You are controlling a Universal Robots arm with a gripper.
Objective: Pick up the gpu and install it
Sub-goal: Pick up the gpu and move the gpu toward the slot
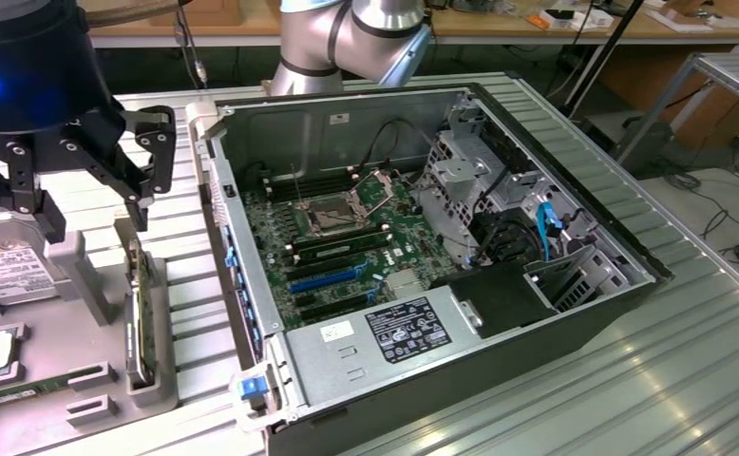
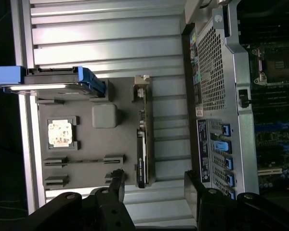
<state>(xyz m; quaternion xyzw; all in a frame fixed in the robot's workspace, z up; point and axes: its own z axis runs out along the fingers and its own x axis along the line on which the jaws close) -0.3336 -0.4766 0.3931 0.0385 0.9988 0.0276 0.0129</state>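
The gpu (image 1: 142,313) stands on its edge in a slot of the grey parts tray (image 1: 91,285), on the exterior view's left beside the open computer case (image 1: 445,275). In the wrist view the gpu (image 2: 143,139) shows edge-on as a thin dark strip with its metal bracket at one end. My gripper (image 1: 95,226) hangs open above the tray, a little above the card's far end and apart from it. Its black fingers (image 2: 118,180) straddle the card's line in the wrist view, with nothing between them.
The tray also holds a silver hard drive (image 1: 9,271) in a blue caddy (image 2: 53,79), a CPU (image 2: 61,133) and a RAM stick (image 2: 82,161). Inside the case lies the motherboard (image 1: 344,237) with blue expansion slots (image 1: 325,280). A ribbed metal table (image 1: 623,380) carries everything.
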